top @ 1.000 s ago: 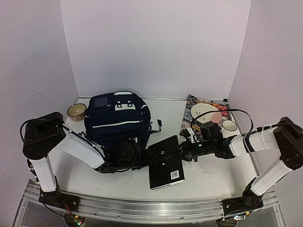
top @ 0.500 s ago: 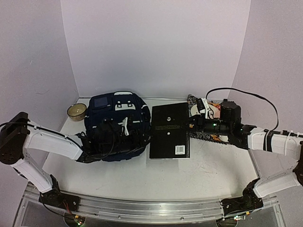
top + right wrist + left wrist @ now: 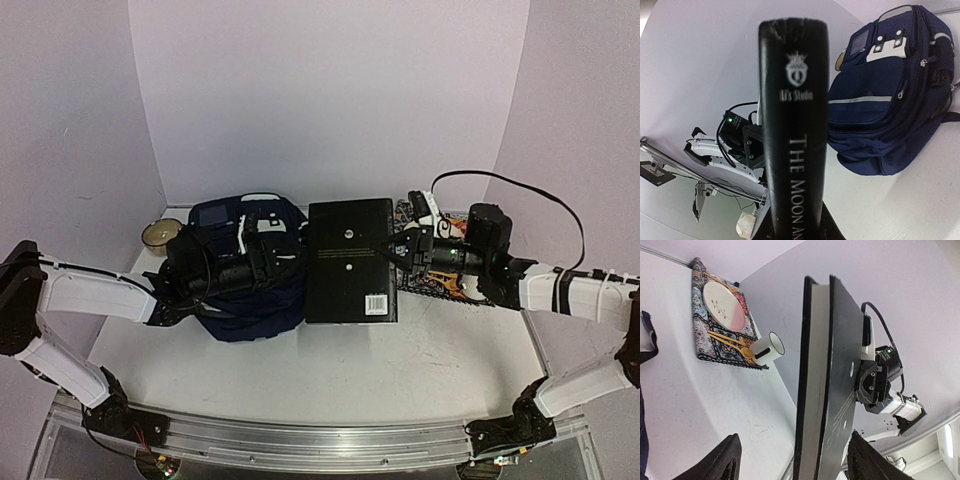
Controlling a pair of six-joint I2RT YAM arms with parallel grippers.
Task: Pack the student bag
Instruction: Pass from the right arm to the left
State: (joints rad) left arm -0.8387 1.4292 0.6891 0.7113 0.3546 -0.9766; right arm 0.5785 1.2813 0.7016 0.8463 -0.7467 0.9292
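Lilac walls closed in a white counter (image 3: 440,360), and the bag (image 3: 255,315) lay at its rear left, front pockets up, with the left arm (image 3: 100,295) stretched across it. Right jaws were clamped on one edge of the book (image 3: 350,255), apparently holding it off the counter just beside the bag; in the right wrist view the spine rose straight out of the pinch. Left jaws stood wide apart and held nothing, their fingertips (image 3: 725,460) framing the book from the bag's side, seemingly short of touching it. The main risk lay in that one-edged grip: a heavy hardcover hanging out from a narrow pinch could swing down or slide free, and its covers, seen slightly parted from the left wrist, could flop open. Whether the bag's main opening was unzipped could not be told, since the arm hid much of it; with nothing holding the mouth, soft fabric might sag shut and a book corner might snag on a zip or the trim, shoving the bag along instead of going in. The left arm itself sat in the book's likely path, so a careless sweep could knock the two together. Behind the right arm the mat (image 3: 715,325) with its plate (image 3: 722,302) and cup (image 3: 767,347) lay near enough for an elbow to disturb
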